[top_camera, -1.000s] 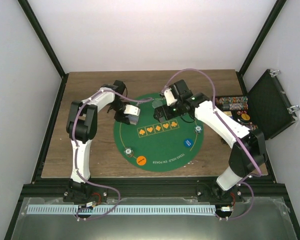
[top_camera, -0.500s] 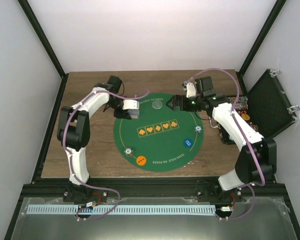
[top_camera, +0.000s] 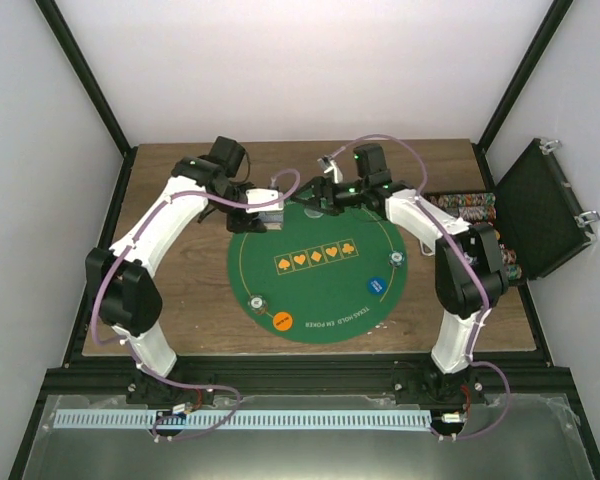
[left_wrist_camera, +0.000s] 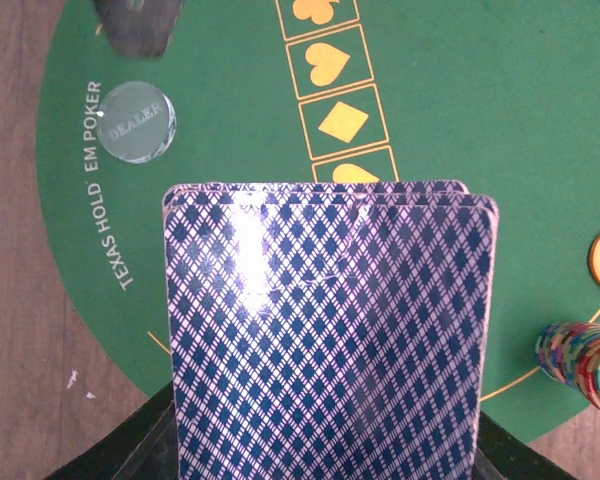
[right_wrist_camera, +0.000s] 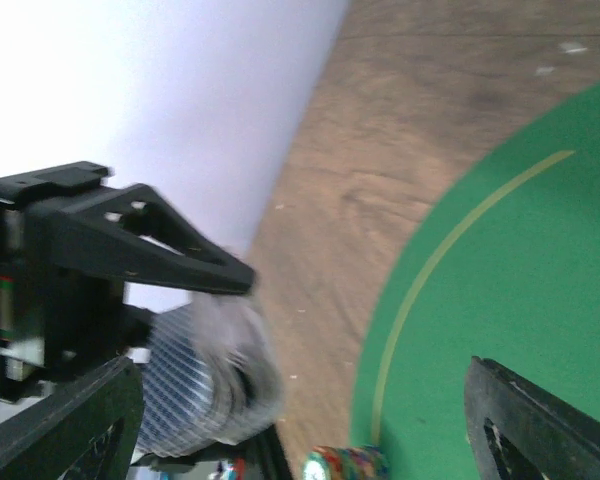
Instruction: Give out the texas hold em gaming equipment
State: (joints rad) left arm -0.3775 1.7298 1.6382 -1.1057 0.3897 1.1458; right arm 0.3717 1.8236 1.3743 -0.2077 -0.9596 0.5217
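My left gripper (top_camera: pixel 267 215) is shut on a deck of playing cards with blue diamond-patterned backs (left_wrist_camera: pixel 330 330), held over the far left part of the green mat (top_camera: pixel 320 290). My right gripper (top_camera: pixel 316 195) is open and empty, close to the right of the deck; in its wrist view (right_wrist_camera: pixel 300 400) the deck (right_wrist_camera: pixel 185 385) shows blurred at the left. A clear "DEALER" disc (left_wrist_camera: pixel 135 120) lies on the mat to the right of the deck. An orange disc (top_camera: pixel 283 321), a blue disc (top_camera: pixel 376 285) and two small chip stacks (top_camera: pixel 255 301) (top_camera: pixel 396 259) lie on the mat.
An open black case (top_camera: pixel 542 205) stands at the right edge with rows of chips (top_camera: pixel 462 207) beside it. Five orange suit boxes (top_camera: pixel 318 257) cross the mat's middle. White walls close in the back and sides.
My right gripper has swung left across the far side of the mat, up to the deck. My left gripper has moved slightly toward the back with the deck still in it.
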